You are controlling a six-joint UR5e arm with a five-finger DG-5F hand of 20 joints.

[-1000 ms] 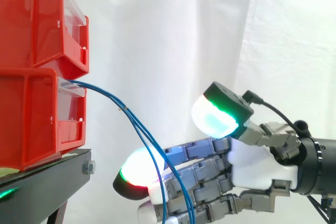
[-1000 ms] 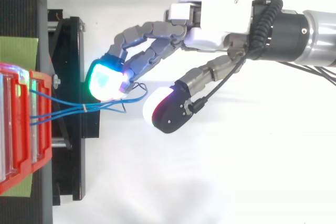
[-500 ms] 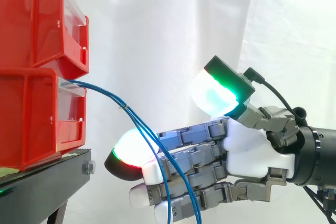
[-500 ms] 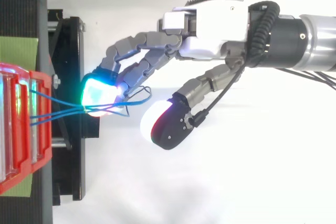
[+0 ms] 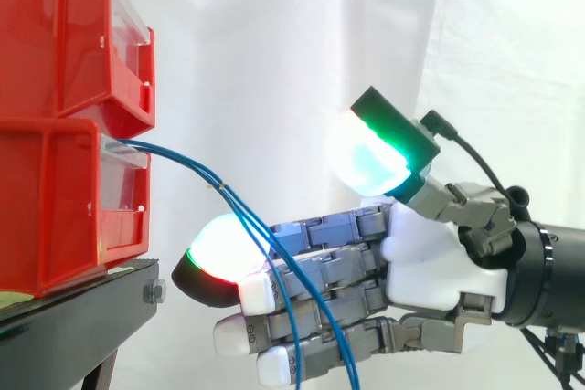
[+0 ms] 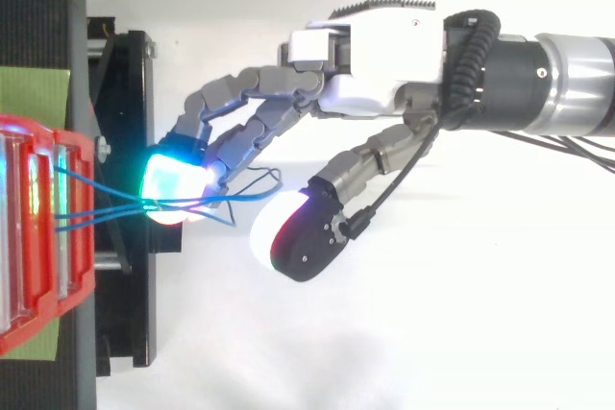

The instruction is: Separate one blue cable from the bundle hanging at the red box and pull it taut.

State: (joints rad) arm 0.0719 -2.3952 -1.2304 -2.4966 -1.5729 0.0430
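**1. Limits of view.** In the side view the bundle of thin blue cables (image 5: 219, 188) runs off the bottom edge, so its lower ends are cut off. Its upper ends pass behind the clear front panel of the lower red plastic bin (image 5: 55, 207), and I cannot make out how they are fixed there. Where the strands cross my fingers they overlap, so I cannot count them reliably. The lower bin and the upper red plastic bin (image 5: 55, 34) stacked on it are both cut off at the left edge.

**2. Robot hand.** My robot hand (image 5: 430, 267) reaches in from the right, in front of the white curtain (image 5: 292, 43). It is wide open. The fingers (image 5: 320, 267) stretch leftward toward the bins, almost straight. The thumb is raised well apart from them, its pad (image 5: 370, 157) glowing green and cyan. Nothing is pinched between thumb and fingers. I cannot tell whether the strands touch the fingers or merely pass in front of them.

**3. Cable position.** The bundle leaves the lower bin and slopes down to the right. It crosses the camera side of my fingers just to the right of a fingertip glowing red and white (image 5: 219, 258). In the top view the strands converge at a pad glowing cyan (image 6: 173, 184) and loop on beside the fingers. The bundle curves slackly.
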